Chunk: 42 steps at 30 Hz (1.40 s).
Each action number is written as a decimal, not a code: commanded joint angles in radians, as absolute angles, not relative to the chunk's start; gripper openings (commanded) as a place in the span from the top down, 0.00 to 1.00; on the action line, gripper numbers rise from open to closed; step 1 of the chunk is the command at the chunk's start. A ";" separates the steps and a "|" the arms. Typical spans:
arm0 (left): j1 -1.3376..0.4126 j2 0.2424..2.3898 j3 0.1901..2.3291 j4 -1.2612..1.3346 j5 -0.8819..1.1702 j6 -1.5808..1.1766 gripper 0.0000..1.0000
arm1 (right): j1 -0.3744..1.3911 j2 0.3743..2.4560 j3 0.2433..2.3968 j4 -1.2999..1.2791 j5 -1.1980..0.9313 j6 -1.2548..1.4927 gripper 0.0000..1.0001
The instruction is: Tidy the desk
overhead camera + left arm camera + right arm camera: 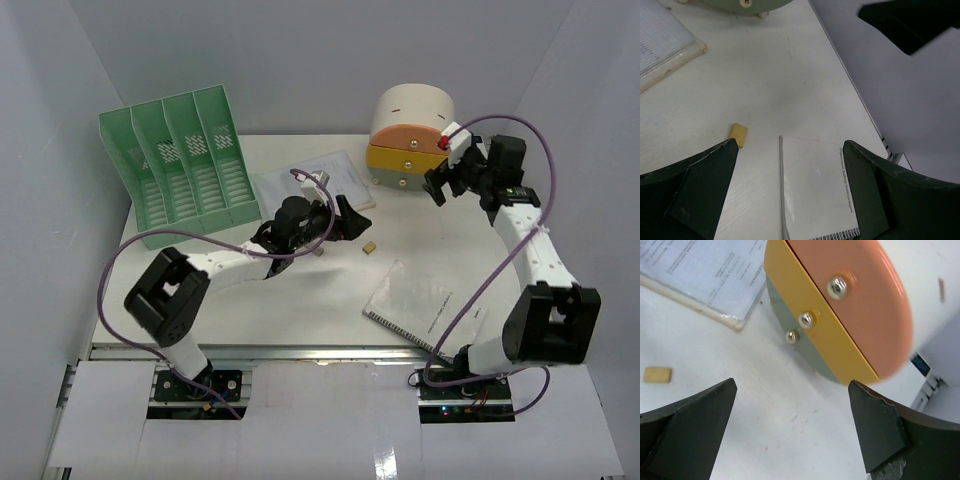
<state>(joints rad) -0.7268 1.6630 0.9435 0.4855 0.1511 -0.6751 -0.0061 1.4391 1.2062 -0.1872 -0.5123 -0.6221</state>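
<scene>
The white desk (300, 310) carries a spiral notebook (420, 305) at the front right and a small yellow eraser (370, 248) in the middle. A document in a clear sleeve (310, 180) lies further back. My left gripper (347, 222) hovers open just left of the eraser. In the left wrist view its jaws (790, 145) stand wide over the notebook (815, 185), with the eraser (738, 134) by the left finger. My right gripper (437, 188) is open in front of the drawer unit (405, 150); nothing is between its jaws (792, 384).
A green file rack (180, 165) stands at the back left. The drawer unit has peach (860, 305), yellow (790, 280) and grey-green (790, 315) fronts with metal knobs. The sleeved document (705, 270) lies left of it. Aluminium rails (320, 352) run along the near edge.
</scene>
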 commanded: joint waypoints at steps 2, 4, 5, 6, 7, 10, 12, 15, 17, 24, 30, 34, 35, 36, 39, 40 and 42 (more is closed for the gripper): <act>-0.666 1.955 1.168 0.741 0.329 -0.812 0.14 | -0.129 1.270 0.919 -0.186 -0.824 -0.385 0.13; -0.658 2.080 1.311 0.746 0.366 -0.841 0.19 | -0.220 1.238 0.872 -0.162 -0.988 -0.320 0.23; -0.659 2.147 1.394 0.725 0.368 -0.844 0.21 | -0.268 1.237 0.885 -0.174 -1.056 -0.306 0.32; -0.660 2.210 1.460 0.708 0.369 -0.847 0.22 | -0.301 1.244 0.896 -0.193 -1.107 -0.304 0.39; -0.660 2.271 1.513 0.696 0.372 -0.850 0.23 | -0.320 1.255 0.903 -0.217 -1.146 -0.311 0.46; -0.660 2.369 1.683 0.665 0.331 -0.877 0.24 | -0.362 1.282 0.920 -0.333 -1.181 -0.371 0.52; -0.660 2.437 1.781 0.641 0.306 -0.888 0.24 | -0.395 1.290 0.918 -0.366 -1.199 -0.386 0.51; -0.661 2.539 1.913 0.557 0.207 -0.941 0.24 | -0.439 1.291 0.911 -0.368 -1.227 -0.400 0.48; -0.663 2.593 1.966 0.540 0.169 -0.974 0.25 | -0.455 1.287 0.911 -0.368 -1.230 -0.402 0.48; -0.680 2.732 2.166 0.492 0.124 -1.036 0.27 | -0.462 1.250 0.901 -0.338 -1.226 -0.389 0.45; -0.688 2.775 2.187 0.519 0.106 -1.096 0.33 | -0.471 1.249 0.896 -0.333 -1.244 -0.388 0.45; -0.692 2.788 2.193 0.531 0.093 -1.134 0.36 | -0.472 1.253 0.899 -0.340 -1.249 -0.391 0.45; -0.694 2.792 2.198 0.539 0.090 -1.154 0.37 | -0.476 1.253 0.903 -0.348 -1.255 -0.397 0.45; -0.696 2.796 2.204 0.540 0.089 -1.166 0.37 | -0.479 1.251 0.905 -0.350 -1.257 -0.399 0.45; -0.704 2.812 2.234 0.535 0.087 -1.184 0.38 | -0.489 1.242 0.900 -0.347 -1.262 -0.396 0.44; -0.706 2.813 2.236 0.536 0.087 -1.188 0.38 | -0.493 1.241 0.897 -0.346 -1.263 -0.396 0.44; -0.710 2.813 2.236 0.535 0.083 -1.201 0.38 | -0.497 1.239 0.898 -0.345 -1.268 -0.394 0.44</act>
<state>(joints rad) -0.6933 2.8060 2.1954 0.5285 0.1060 -1.1593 -0.4827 1.2686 0.8806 -0.3489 -1.2262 -0.3927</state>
